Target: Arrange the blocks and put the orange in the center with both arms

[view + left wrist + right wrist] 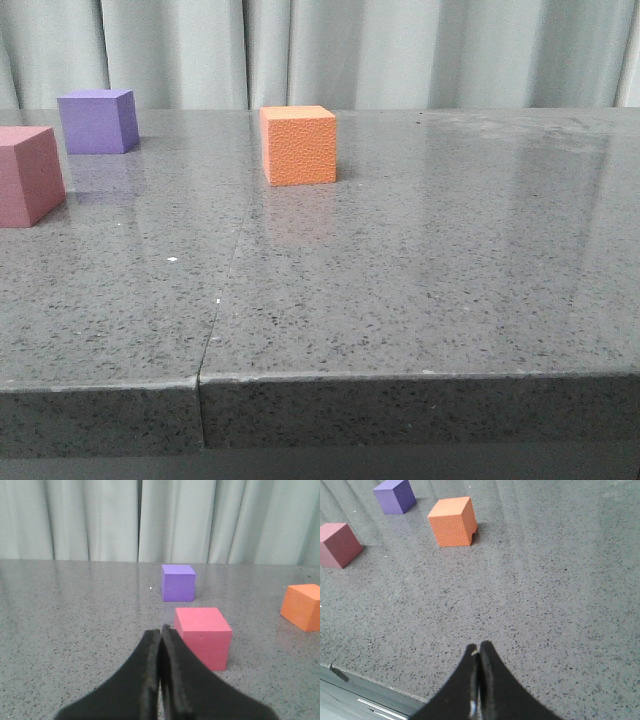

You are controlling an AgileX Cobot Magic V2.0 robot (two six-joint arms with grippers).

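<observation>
The orange cube (299,145) stands on the grey table a little left of the middle, toward the back. A purple cube (98,121) sits at the back left, and a pink cube (27,175) is cut by the left edge of the front view. My left gripper (160,630) is shut and empty, just short of the pink cube (204,636), with the purple cube (178,582) beyond and the orange cube (303,606) off to one side. Over the table's near edge my right gripper (479,647) is shut and empty, far from the orange cube (452,521). Neither gripper shows in the front view.
The speckled grey table (420,270) has a seam (225,290) running from front to back. Its front edge (400,378) is close to the camera. A pale curtain (350,50) hangs behind the table.
</observation>
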